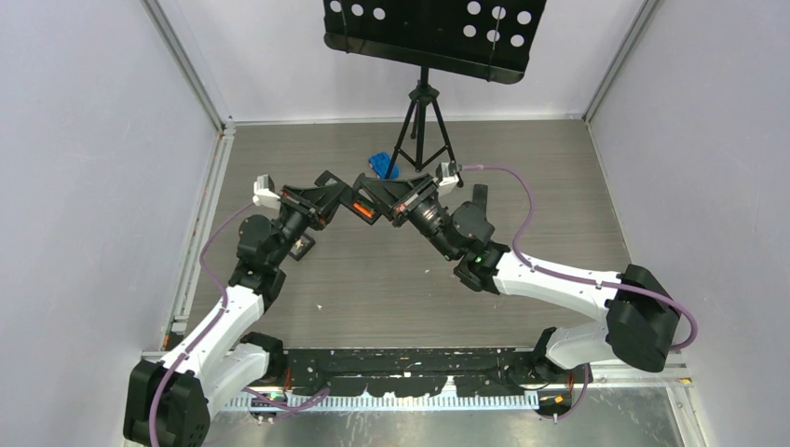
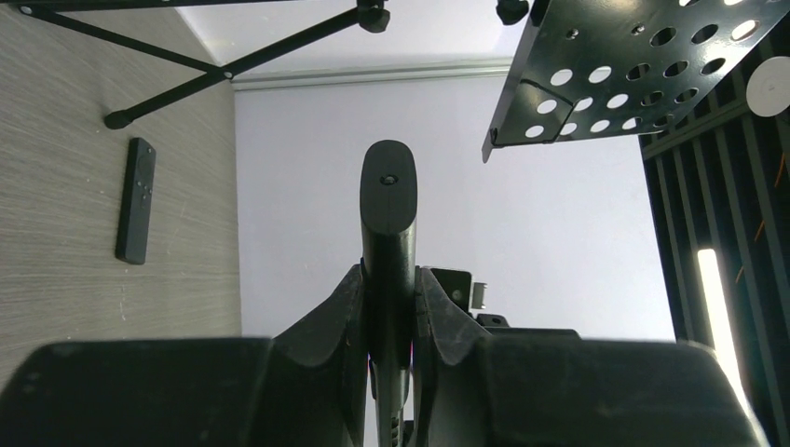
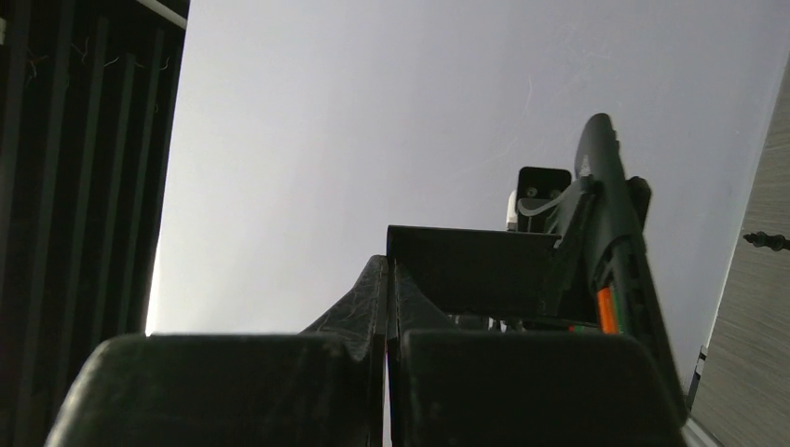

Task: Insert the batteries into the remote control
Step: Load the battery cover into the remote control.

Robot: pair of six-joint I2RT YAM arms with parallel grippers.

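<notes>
Now mid-loading: remote (image 2: 388, 200) clamped in left gripper (image 2: 388, 307), orange battery (image 3: 606, 310) in it. Right gripper (image 3: 388, 298) closed, prob. empty; next, press battery home.

Pale walls (image 1: 93, 186), grey wood-grain table (image 1: 391, 293)

Two robot arms stand on one bench (image 1: 391, 289): a left arm (image 1: 224, 321) and a right arm (image 1: 559, 279). Each ends in one hand, so there are two hands: the left hand (image 2: 388, 279) and the right hand (image 3: 388, 270). There are two purple cables, one cable (image 1: 210, 270) per arm.

There are two remote controls: a held remote (image 2: 388, 205) and a loose remote (image 2: 135, 200). One orange battery (image 3: 606, 310) can be counted for certain. A green sliver (image 3: 582, 328) beside it may be a second; I cannot tell.

There is one tripod stand (image 1: 424, 121) carrying one perforated tray (image 1: 429, 33), one blue object (image 1: 380, 164), and one small black item (image 1: 301, 247) too unclear to name.
</notes>
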